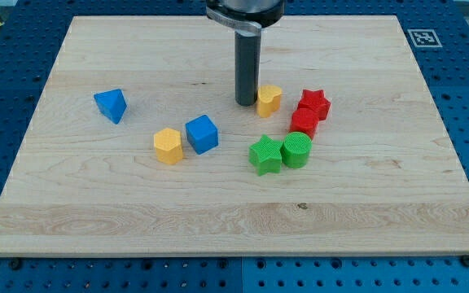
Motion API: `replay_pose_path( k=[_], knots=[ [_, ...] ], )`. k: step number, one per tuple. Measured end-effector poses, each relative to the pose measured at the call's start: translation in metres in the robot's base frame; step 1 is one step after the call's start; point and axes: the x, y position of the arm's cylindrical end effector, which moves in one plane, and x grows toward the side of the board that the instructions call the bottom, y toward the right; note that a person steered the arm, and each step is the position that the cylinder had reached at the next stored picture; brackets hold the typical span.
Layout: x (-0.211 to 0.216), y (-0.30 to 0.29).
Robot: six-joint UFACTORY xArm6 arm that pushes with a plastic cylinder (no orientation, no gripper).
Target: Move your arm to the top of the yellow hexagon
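The yellow hexagon [168, 146] lies left of the board's middle, with a blue cube [202, 133] close on its right. My tip [245, 103] rests on the board up and to the right of both, well apart from the hexagon. It stands right beside the left side of a second yellow block [269, 99], which looks heart-shaped. I cannot tell whether it touches that block.
A blue triangle [111, 105] sits at the view's left. A red star [313, 103] and another red block [304, 123] lie right of the tip. A green star [265, 155] and a green cylinder [296, 150] sit below them. The wooden board [72, 203] lies on a blue perforated table.
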Motion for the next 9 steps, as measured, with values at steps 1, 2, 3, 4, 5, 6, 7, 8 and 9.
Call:
replay_pose_path(
  k=[1, 2, 3, 4, 5, 6, 7, 8, 9],
  knots=[
    [-0.001, 0.023],
    [-0.001, 0.044],
    [-0.001, 0.05],
    [-0.008, 0.05],
    [-0.023, 0.029],
    [-0.036, 0.0],
    [-0.044, -0.023],
    [-0.05, -0.045],
    [-0.052, -0.062]
  ],
)
